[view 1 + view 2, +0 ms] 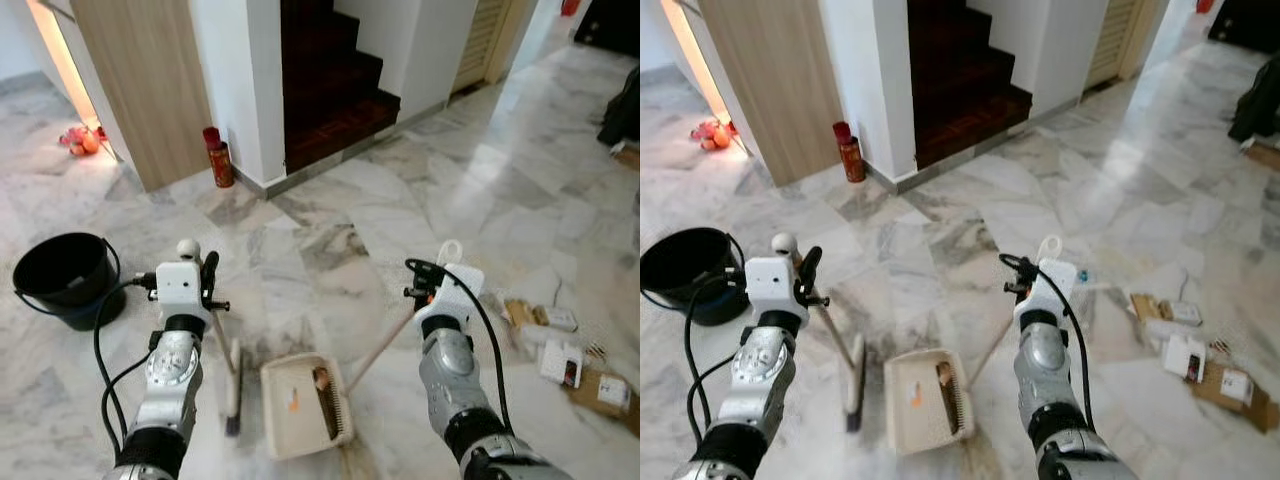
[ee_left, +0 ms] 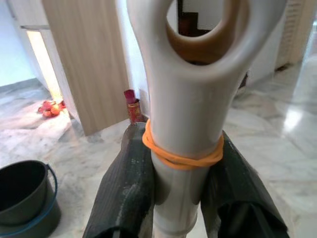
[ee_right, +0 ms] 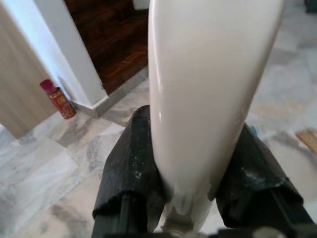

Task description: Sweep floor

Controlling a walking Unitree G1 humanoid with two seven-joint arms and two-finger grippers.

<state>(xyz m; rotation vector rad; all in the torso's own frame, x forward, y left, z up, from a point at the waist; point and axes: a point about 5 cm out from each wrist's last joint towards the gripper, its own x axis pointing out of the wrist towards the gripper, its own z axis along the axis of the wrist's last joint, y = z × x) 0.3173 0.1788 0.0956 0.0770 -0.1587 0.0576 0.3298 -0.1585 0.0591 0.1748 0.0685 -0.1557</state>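
Both arms up front: left gripper (image 2: 181, 198) clamped on the broom handle (image 2: 185, 163) just under its orange rubber band (image 2: 181, 154) and hanging loop, black fingers (image 2: 126, 198) pressed to either side. Broom head (image 1: 233, 385) down on the marble floor (image 1: 420, 190), below and slightly inward of that gripper, bristles just beside the dustpan's left edge. Right gripper (image 3: 193, 193) closed around the cream dustpan handle (image 3: 208, 99), fingers (image 3: 131, 173) tight on both sides. Dustpan (image 1: 305, 402) flat on the floor, below and inward of the right gripper, between the two arms, with bits of brown and orange debris (image 1: 321, 380) inside. Black bucket (image 1: 65, 278) on the floor outward of the left gripper. Cardboard scraps and small boxes (image 1: 560, 345) scattered outward of the right gripper. Red can (image 1: 219, 158) far ahead by the white wall, near the dark stairs (image 1: 335, 80).
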